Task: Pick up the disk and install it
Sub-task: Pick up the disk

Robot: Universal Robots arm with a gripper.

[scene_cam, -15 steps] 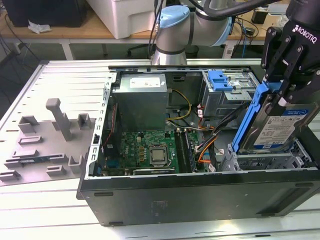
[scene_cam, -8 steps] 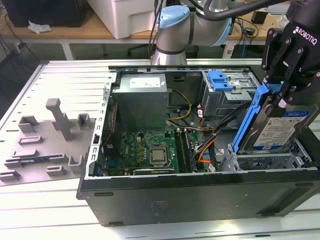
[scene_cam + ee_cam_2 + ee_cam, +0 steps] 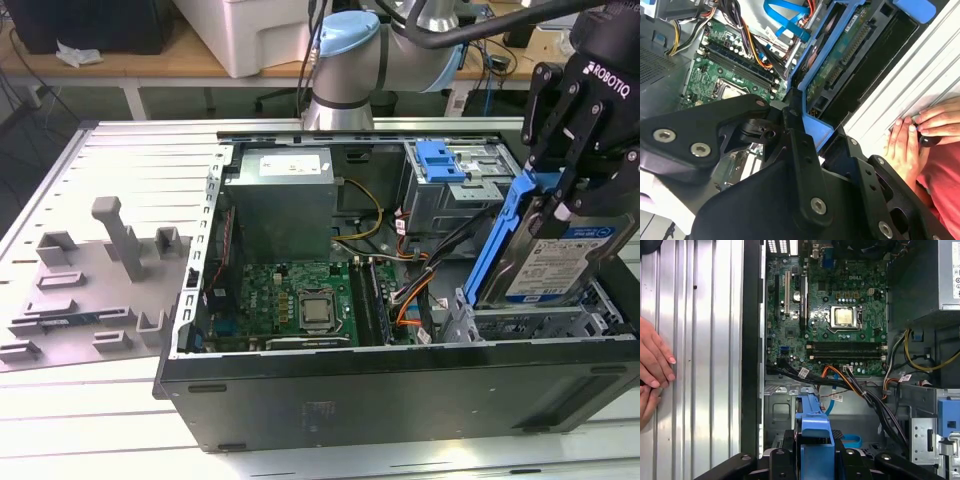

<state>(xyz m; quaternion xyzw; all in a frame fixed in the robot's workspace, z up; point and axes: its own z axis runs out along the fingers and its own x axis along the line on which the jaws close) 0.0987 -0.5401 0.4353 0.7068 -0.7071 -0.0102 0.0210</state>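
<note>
The disk, a silver drive with a blue-and-white label in a blue plastic carrier, hangs tilted on edge over the metal drive cage at the front of the open computer case, on the exterior view's right. My gripper is shut on the carrier's upper edge. In the second wrist view the disk's green circuit-board underside shows beyond my gripper. In the first wrist view the carrier's blue edge sits between the black fingers.
Inside the case are the grey power supply box, motherboard, cable bundles and a smaller blue bracket. A grey fixture lies on the slatted table. A person's hand rests beside the case.
</note>
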